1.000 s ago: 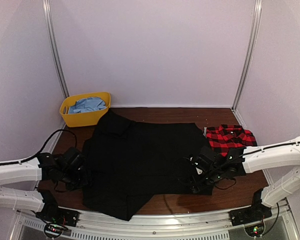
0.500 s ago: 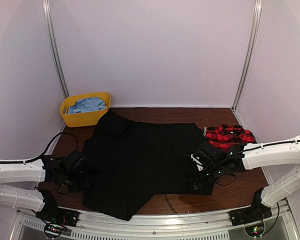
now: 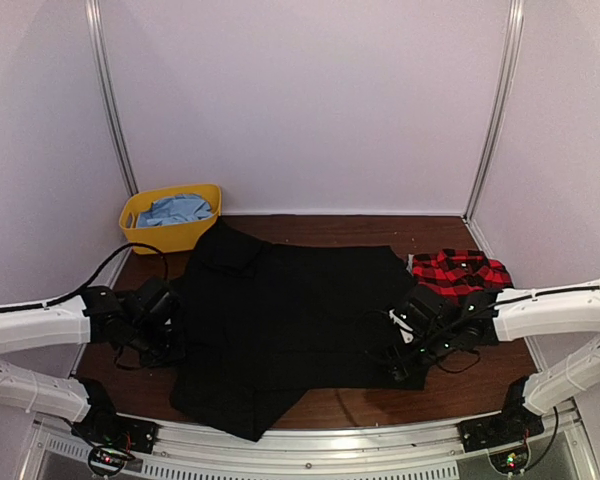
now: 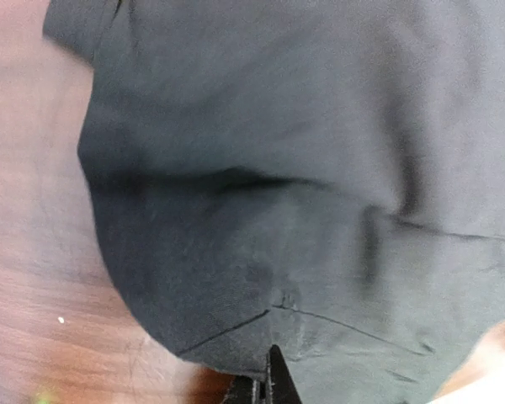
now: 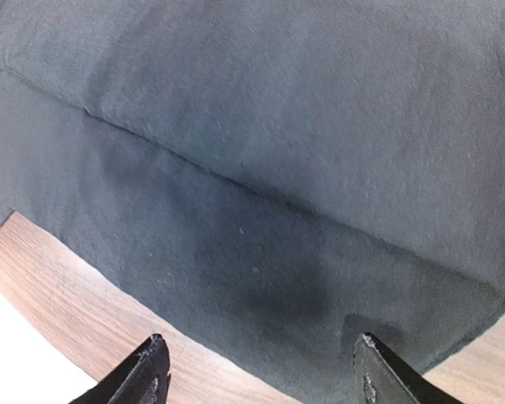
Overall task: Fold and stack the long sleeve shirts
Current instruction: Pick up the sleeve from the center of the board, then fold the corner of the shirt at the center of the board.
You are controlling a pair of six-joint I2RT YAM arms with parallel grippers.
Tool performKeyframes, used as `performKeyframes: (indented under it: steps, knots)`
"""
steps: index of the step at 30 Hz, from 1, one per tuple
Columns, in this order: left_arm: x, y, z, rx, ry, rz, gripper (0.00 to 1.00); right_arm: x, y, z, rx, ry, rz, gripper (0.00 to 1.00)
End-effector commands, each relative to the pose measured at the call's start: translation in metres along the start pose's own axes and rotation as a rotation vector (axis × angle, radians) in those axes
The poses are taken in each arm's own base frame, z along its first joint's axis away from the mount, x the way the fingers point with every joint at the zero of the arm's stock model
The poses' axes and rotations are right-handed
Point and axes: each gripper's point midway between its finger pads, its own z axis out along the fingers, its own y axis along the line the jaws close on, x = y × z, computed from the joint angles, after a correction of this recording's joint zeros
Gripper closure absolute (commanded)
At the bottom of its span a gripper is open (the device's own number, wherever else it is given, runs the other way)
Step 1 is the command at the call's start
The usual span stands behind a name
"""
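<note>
From above, the black shirt (image 3: pixel 290 310) lies spread across the middle of the counter (image 3: pixel 370 405), its near-left corner trailing toward us. The plaid shirt (image 3: pixel 460 272) sits folded just off its right edge, and the yellow bin (image 3: pixel 170 238) stands beyond its far-left corner. The left pincer (image 3: pixel 168 345) is at the black shirt's left edge, the right pincer (image 3: pixel 402 368) at its near-right corner.

At the left wrist, the fingers of the left pincer (image 4: pixel 265 383) are pressed together right on the hem. The cloth (image 4: pixel 303 168) bulges away from that point, so we judge it has a pinch of the black shirt, though only a thin one.

At the right wrist, the right pincer (image 5: pixel 261 374) is spread wide and holds nothing, hovering over the black shirt's near edge (image 5: pixel 278 126) with bare wood showing beyond it.

The step looks like taking both sides for a fold. We would drop the right pincer onto the hem and close on one layer only. Then we would lift both sides level and carry them together, keeping the cloth taut enough that no crease forms across the middle. The left hold is shallow — a sharp pull could slip it.
</note>
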Motion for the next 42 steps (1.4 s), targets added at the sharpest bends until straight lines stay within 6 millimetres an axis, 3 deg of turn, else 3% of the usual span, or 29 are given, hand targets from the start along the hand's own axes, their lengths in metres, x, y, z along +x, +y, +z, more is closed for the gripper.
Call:
performKeyframes:
  steps: [1, 10, 18, 26, 29, 37, 42]
  knots:
    - [-0.017, -0.008, -0.03, -0.017, -0.036, 0.085, 1.0, 0.012, -0.006, -0.004, 0.004, 0.026, 0.058, 0.25]
    - [-0.031, -0.004, -0.049, -0.068, -0.053, 0.153, 1.0, 0.044, -0.005, 0.002, 0.032, 0.11, 0.042, 0.29]
    - [-0.048, 0.0, -0.069, -0.083, -0.103, 0.169, 1.0, 0.058, -0.009, 0.013, 0.083, 0.153, 0.002, 0.33]
    - [-0.046, -0.009, -0.059, -0.029, -0.084, 0.185, 1.0, 0.067, -0.01, 0.026, 0.111, 0.184, -0.032, 0.43]
    - [-0.041, -0.011, -0.051, -0.01, -0.065, 0.188, 1.0, 0.071, -0.01, 0.03, 0.121, 0.193, -0.04, 0.55]
    - [-0.037, -0.014, -0.046, 0.019, -0.05, 0.207, 1.0, 0.071, -0.011, 0.025, 0.137, 0.181, -0.03, 1.0]
    - [-0.035, -0.008, -0.044, -0.011, -0.039, 0.223, 1.0, 0.061, -0.004, 0.008, 0.112, 0.145, -0.013, 1.0]
